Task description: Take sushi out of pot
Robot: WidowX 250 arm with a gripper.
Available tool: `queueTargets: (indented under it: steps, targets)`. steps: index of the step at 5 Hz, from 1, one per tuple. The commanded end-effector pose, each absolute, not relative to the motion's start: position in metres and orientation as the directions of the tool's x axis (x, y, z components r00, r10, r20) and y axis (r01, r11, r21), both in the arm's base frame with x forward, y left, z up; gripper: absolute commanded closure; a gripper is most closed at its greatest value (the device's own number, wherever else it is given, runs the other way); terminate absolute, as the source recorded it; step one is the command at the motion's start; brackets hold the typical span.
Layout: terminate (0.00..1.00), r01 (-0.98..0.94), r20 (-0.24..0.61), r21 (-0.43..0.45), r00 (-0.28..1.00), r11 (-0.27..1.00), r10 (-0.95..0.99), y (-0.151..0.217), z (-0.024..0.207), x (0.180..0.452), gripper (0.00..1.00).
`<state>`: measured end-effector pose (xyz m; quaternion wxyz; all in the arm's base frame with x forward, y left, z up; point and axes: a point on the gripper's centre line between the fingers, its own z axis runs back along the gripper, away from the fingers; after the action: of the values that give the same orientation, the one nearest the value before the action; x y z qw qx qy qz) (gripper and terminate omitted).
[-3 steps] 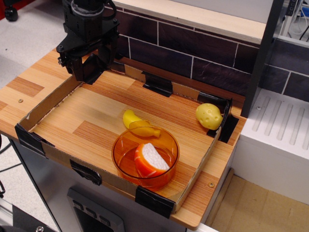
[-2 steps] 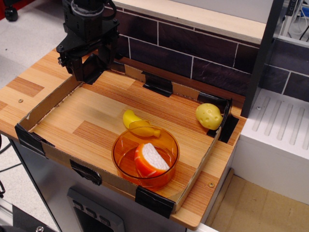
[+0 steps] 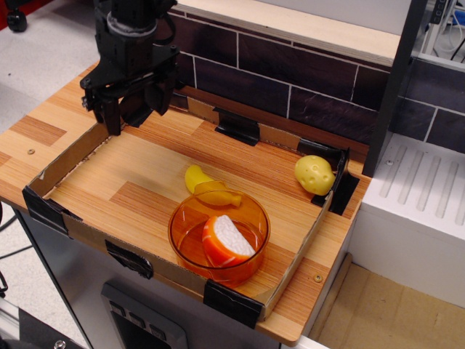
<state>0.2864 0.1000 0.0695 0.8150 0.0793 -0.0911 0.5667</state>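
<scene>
The gripper hangs above the far left corner of the bench, over the rim of a low cardboard tray that is taped at its corners with black tape. Its two dark fingers point downward and stand wide apart, with nothing between them. It is well apart from every toy.

The pot sits inside the tray near its near edge, right of the middle, just beside the near cardboard wall. It is upright, and its clear orange walls let the contents show through. The sushi lies inside the pot on the bottom, tilted, with its white face turned up and to the right and its orange striped body toward the left.

A yellow banana lies on the tray floor just beyond the pot, touching or almost touching its far wall; part of it shows through the orange plastic. A yellow potato rests in the far right corner of the tray, against the taped cardboard wall, well apart from the pot.

Behind the bench runs a wall of dark tiles.
</scene>
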Motion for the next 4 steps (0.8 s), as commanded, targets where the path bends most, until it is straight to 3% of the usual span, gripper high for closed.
queueTargets:
  steps: [1,2,4]
  targets:
    - [0.0,-0.836,0.068,-0.027,0.546,0.549,0.835,0.064,0.131,0.269,0.0]
    - [0.0,-0.728,-0.049,-0.031,0.686,0.685,0.726,0.038,0.118,0.247,0.0]
    - [0.0,-0.752,-0.131,-0.157,0.658,0.64,0.741,0.003,0.091,0.227,0.0]
